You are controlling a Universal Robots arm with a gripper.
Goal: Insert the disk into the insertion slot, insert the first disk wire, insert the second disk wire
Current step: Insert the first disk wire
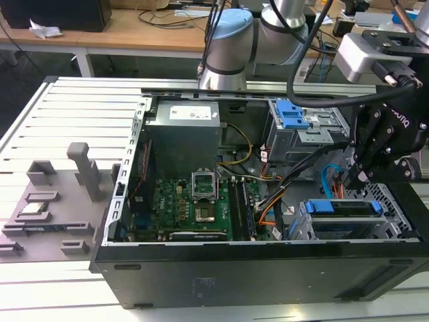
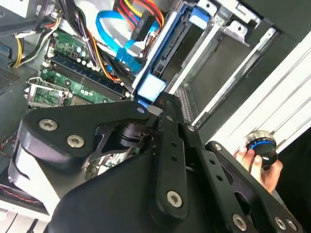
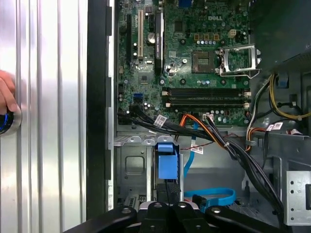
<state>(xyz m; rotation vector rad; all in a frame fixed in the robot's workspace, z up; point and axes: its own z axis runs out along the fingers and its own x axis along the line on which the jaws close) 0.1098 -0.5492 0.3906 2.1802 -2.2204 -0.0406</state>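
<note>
Silver perforated insertion slot (image 1: 397,227), at the exterior view's right end of the open PC case (image 1: 201,272), is seen with the disk (image 1: 338,208) already seated in it in its blue carrier. The gripper (image 1: 358,180) is poised over the carrier, jaws closed together with nothing gripped. The second disk wire (image 3: 214,195) is looped loose just beside the slot.

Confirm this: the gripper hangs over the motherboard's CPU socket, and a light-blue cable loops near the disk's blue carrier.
Not the CPU socket. In the exterior view the gripper hangs at that view's right, close by the disk's blue carrier, while the CPU socket lies apart toward the middle. The light-blue cable does loop near the carrier.
</note>
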